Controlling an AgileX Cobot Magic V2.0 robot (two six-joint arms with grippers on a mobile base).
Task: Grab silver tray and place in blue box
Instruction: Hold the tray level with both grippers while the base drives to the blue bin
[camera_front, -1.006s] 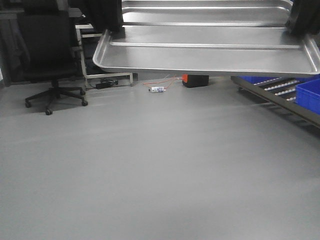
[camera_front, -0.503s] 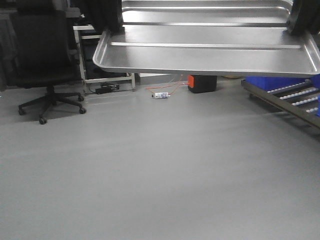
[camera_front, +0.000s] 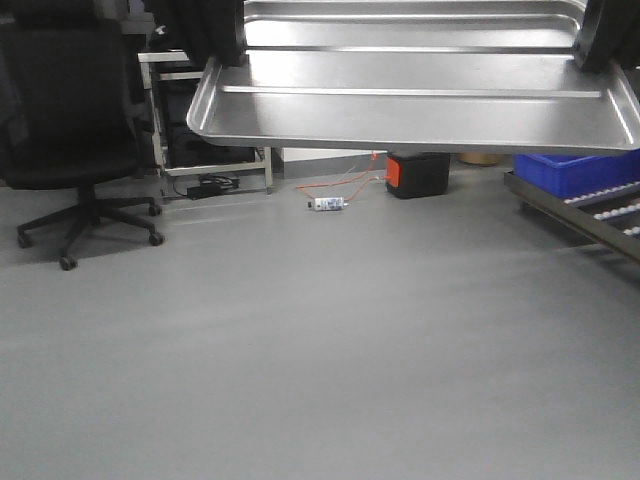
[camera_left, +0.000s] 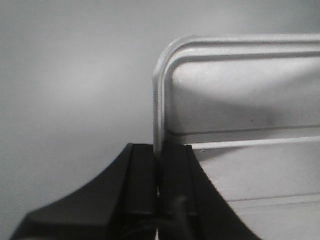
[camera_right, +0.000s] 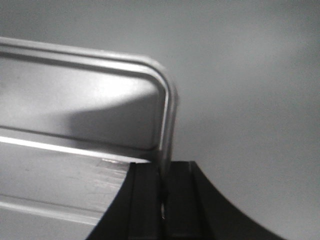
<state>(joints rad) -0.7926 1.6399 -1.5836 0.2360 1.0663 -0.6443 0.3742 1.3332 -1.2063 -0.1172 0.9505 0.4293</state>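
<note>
The silver tray (camera_front: 420, 100) hangs level in the air across the top of the front view, its raised ribs catching the light. My left gripper (camera_front: 222, 45) is shut on its left rim and my right gripper (camera_front: 600, 42) is shut on its right rim. The left wrist view has the black fingers (camera_left: 142, 170) pinching the tray (camera_left: 240, 100) by its thin edge near a rounded corner. In the right wrist view the right gripper (camera_right: 163, 172) clamps the tray (camera_right: 80, 115) in the same way. The blue box (camera_front: 575, 170) sits at the far right, its top hidden behind the tray.
A roller conveyor (camera_front: 590, 215) runs along the right edge below the blue box. A black office chair (camera_front: 75, 160) stands at the left next to a metal rack (camera_front: 205, 160). A black and orange case (camera_front: 415, 172) and a small wired device (camera_front: 327, 203) lie on the grey floor.
The chair has slid left and lower in the front view, and the case and conveyor have slid right. The tray and both grippers keep the same place in the frame.
</note>
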